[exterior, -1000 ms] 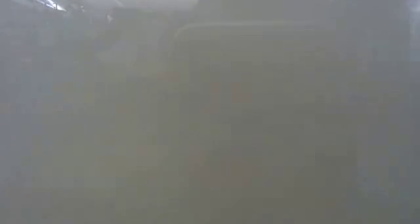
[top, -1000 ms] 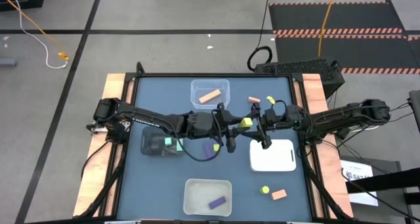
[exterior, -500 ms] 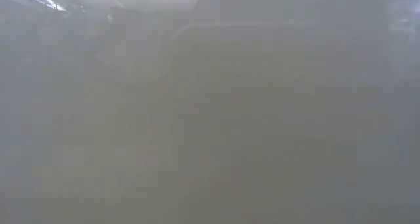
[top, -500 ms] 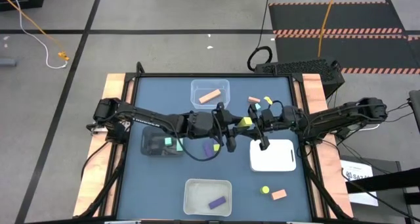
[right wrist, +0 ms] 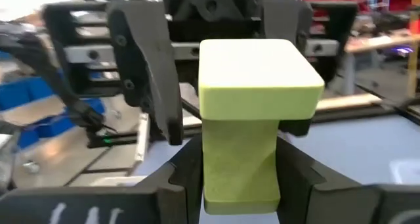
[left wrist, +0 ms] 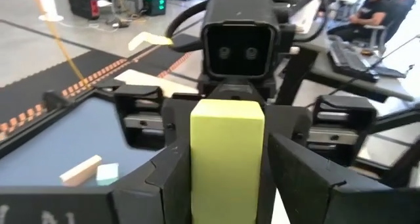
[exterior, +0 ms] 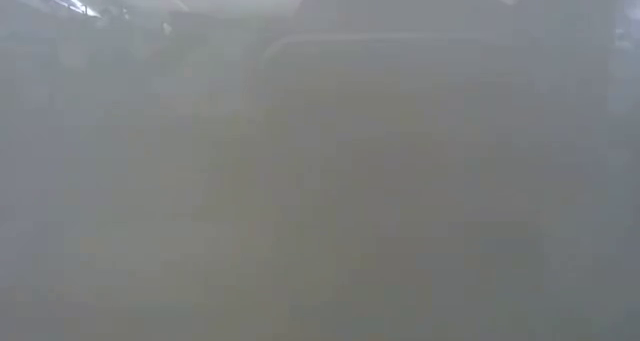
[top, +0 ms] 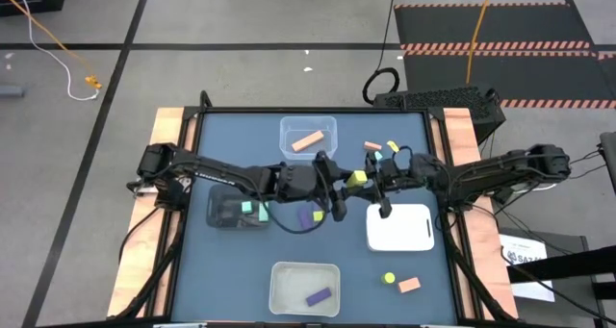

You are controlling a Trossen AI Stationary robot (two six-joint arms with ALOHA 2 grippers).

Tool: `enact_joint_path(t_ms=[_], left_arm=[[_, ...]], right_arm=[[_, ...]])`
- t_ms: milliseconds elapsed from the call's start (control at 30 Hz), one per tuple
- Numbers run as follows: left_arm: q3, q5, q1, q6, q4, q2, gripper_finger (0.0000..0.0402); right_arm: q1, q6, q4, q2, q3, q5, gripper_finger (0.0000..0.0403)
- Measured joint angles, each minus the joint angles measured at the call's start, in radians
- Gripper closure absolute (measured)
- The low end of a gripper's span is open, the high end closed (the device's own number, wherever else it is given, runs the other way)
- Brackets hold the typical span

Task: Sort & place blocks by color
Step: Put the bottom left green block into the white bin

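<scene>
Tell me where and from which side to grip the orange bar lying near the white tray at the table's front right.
Grip the orange bar across its narrow width at mid-length, coming straight down from above. It lies flat on the table with bare surface along both long sides, and the yellow-green round piece sits just off one end, so closing across the long sides probably avoids it.

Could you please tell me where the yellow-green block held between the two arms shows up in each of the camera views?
High view: the yellow-green rectangular block sits mid-table, where the left pincer and right pincer meet.
Low view: not discernible; the picture is fogged over.
Left wrist view: the block stands at bottom centre, between that arm's fingers.
Right wrist view: the block fills the centre.
Shared landmark: the opposing arm's pincer, directly behind the block in both wrist views.
</scene>
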Motion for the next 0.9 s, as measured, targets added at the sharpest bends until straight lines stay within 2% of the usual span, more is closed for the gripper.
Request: enact_joint_path(t_ms=[233, 467, 567, 733, 900], left_arm=[[0.000, -0.063, 0.008, -0.014, -0.061, -0.008, 0.0206], [0.000, -0.075, 0.004, -0.079, -0.251, -0.024, 0.0206], [0.000, -0.083, -0.001, -0.104, -0.301, -0.026, 0.0206], [0.000, -0.083, -0.003, -0.157, -0.356, -0.021, 0.0206], [0.000, -0.084, -0.002, -0.180, -0.394, -0.021, 0.0206]], right_arm=[[-0.069, -0.020, -0.164, -0.075, 0.000, 0.062, 0.0290], [-0.101, -0.074, -0.208, -0.206, 0.000, 0.144, 0.0290], [-0.102, -0.083, -0.179, -0.242, 0.000, 0.113, 0.0290], [-0.100, -0.047, -0.130, -0.256, 0.000, -0.028, 0.0290], [-0.085, 0.071, -0.255, -0.237, 0.000, -0.073, 0.0290]])
